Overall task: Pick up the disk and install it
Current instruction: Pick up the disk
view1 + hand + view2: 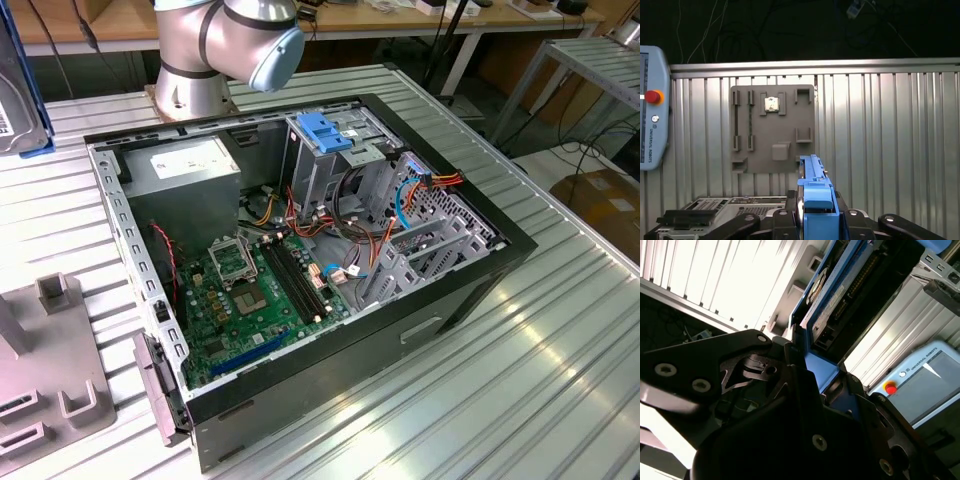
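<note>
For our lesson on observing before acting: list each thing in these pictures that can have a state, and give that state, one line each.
computer case: lying on its side, side panel off, interior exposed.
disk: held on edge in the gripper, not in the case.
gripper: shut on the disk's blue bracket.

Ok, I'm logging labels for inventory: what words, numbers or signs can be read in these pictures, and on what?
Teach pendant: brand lettering beside its red button, left unquoted here.
The disk, held in the gripper: the print on its face is blurred, not readable.
Power-supply box: the print on its white face is too small to read.
</note>
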Available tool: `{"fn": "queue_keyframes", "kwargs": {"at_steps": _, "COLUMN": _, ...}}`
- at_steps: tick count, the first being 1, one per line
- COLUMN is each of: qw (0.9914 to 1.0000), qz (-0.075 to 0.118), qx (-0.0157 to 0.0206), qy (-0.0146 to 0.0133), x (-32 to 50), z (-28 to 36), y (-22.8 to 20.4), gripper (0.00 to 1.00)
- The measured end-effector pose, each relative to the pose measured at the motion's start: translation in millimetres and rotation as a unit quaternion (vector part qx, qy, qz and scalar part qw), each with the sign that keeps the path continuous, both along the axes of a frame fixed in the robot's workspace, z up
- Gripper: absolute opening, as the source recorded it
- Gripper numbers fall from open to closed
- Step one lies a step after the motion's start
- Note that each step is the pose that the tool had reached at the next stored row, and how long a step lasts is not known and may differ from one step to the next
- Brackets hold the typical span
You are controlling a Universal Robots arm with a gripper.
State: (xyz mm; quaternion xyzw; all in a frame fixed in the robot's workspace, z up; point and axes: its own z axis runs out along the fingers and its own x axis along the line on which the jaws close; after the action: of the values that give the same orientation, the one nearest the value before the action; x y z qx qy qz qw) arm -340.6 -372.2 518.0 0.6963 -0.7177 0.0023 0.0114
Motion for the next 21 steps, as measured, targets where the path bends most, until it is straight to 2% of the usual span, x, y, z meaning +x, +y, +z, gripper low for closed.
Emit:
{"fn": "queue_keyframes", "kwargs": {"at_steps": 3, "qw": 1.00000, "qz": 0.000, "qx": 0.0000, "qy": 0.0000, "x": 5.4, "z": -1.0, "y": -0.2, "gripper": 0.37}}
{"fn": "queue_keyframes", "kwargs": {"at_steps": 14, "qw": 1.00000, "qz": 0.000, "qx": 0.0000, "qy": 0.0000, "x": 13.7, "z": -2.5, "y": -0.2, "gripper": 0.37}}
{"fn": "queue_keyframes", "kwargs": {"at_steps": 21, "qw": 1.00000, "qz": 0.000, "qx": 0.0000, "qy": 0.0000, "x": 21.8, "z": -3.9, "y": -0.2, "gripper": 0.37}}
